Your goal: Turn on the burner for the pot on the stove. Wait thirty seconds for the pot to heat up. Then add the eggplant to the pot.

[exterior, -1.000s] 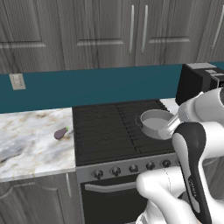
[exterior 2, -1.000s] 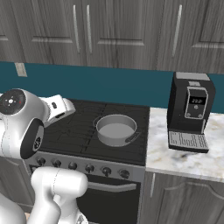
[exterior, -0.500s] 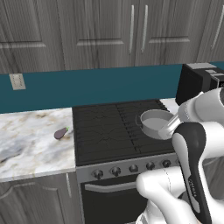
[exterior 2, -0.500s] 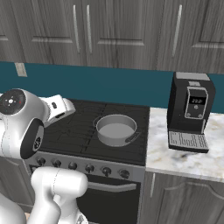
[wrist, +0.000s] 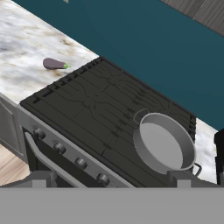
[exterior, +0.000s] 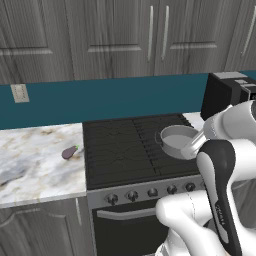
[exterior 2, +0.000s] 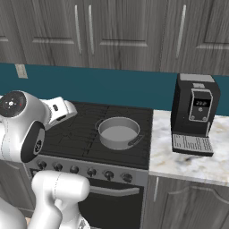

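Pot point(exterior 2: 118, 133) sits on the right side of the stove point(exterior: 131, 150), toward the front, on a black grate section that I take for its burner point(wrist: 131, 144); it is empty, lidless, with both loop handles showing. Eggplant point(exterior: 69, 152) lies on the marble bench point(exterior: 35, 160) left of the stove, near the cooktop's edge but not touching it, well apart from the pot. My tool point(wrist: 109, 178) is up above the front of the stove and looks down across it; its two grey tips stand wide apart at the bottom of the hand view and nothing is between them, so I hold nothing. I see no glow or flame under the pot, though these rendered views may not show one, so I cannot say for sure that the burner is off. I judge that I am on the waiting step, with the burner already turned on. Knobs point(exterior 2: 82, 170) run in a row along the grey steel front. Next move, as I read it: keep still until the pot has heated, then fetch the eggplant.
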